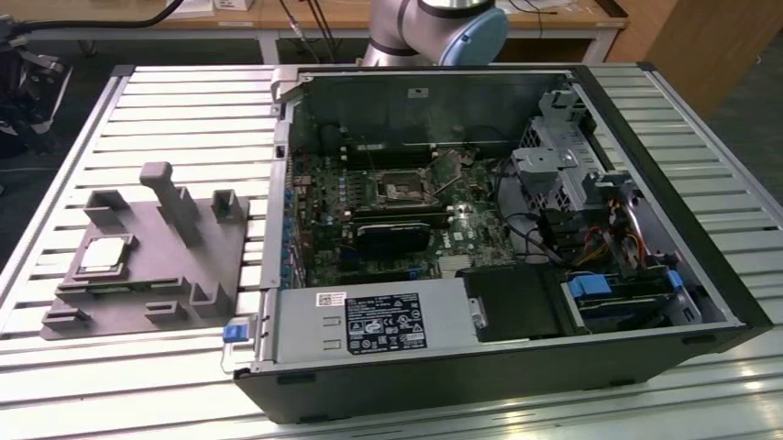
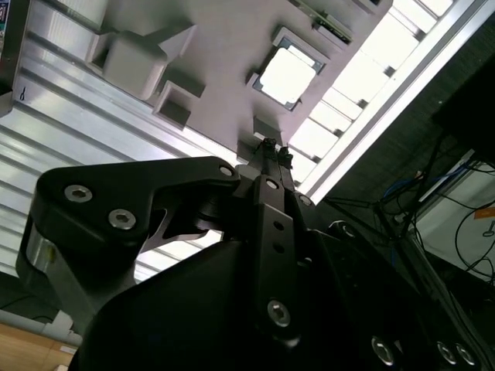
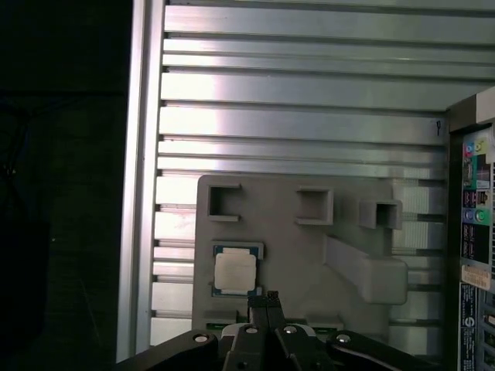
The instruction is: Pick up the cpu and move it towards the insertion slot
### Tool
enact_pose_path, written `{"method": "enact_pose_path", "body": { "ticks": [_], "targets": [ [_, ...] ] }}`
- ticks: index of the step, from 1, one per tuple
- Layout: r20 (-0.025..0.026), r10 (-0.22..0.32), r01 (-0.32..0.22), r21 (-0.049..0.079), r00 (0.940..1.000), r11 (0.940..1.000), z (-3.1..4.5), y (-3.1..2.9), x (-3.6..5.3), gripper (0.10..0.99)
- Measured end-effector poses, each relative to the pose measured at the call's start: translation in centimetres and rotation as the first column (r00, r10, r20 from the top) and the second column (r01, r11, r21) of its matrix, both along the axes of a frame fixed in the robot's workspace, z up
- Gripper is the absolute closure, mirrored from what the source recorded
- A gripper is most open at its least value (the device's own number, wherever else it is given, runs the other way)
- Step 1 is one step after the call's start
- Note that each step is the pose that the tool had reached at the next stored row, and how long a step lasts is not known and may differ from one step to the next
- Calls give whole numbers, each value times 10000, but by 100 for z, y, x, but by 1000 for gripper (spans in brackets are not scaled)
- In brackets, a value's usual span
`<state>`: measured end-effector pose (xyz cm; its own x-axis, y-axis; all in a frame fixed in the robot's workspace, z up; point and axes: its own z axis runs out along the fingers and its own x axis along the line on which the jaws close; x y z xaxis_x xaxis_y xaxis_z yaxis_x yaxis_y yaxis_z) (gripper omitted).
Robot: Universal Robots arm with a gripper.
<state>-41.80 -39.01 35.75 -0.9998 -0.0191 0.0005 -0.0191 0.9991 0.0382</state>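
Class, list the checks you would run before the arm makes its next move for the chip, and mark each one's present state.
1. The chip lies flat in the grey holder: ok.
2. The gripper carries nothing: ok.
3. The gripper is open to take the chip: not ok, shut.
4. The gripper is lined up over the chip: cannot tell.
5. The case is open above the socket: ok.
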Motion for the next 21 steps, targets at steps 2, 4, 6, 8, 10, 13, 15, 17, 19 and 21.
{"method": "enact_pose_path", "body": {
  "ticks": [2,4,6,8,10,13,15,17,19,21],
  "targets": [
    [0,-1,1,0,10000,10000,-1,0,-6,980],
    [1,0,0,0,10000,10000,-2,0,-11,980],
    [0,0,0,0,10000,10000,-2,0,-16,980],
    [0,0,0,0,10000,10000,-3,0,-22,980],
    [-1,0,0,0,10000,10000,-4,0,-28,980],
    [0,-1,1,0,10000,10000,-6,0,-40,980],
    [0,0,0,0,10000,10000,-10,0,-52,980],
    [1,0,0,0,10000,10000,-16,-2,-65,980],
    [0,1,-1,0,10000,10000,-22,-6,-75,980],
    [1,0,0,0,10000,10000,-30,-11,-85,980]
  ]
}}
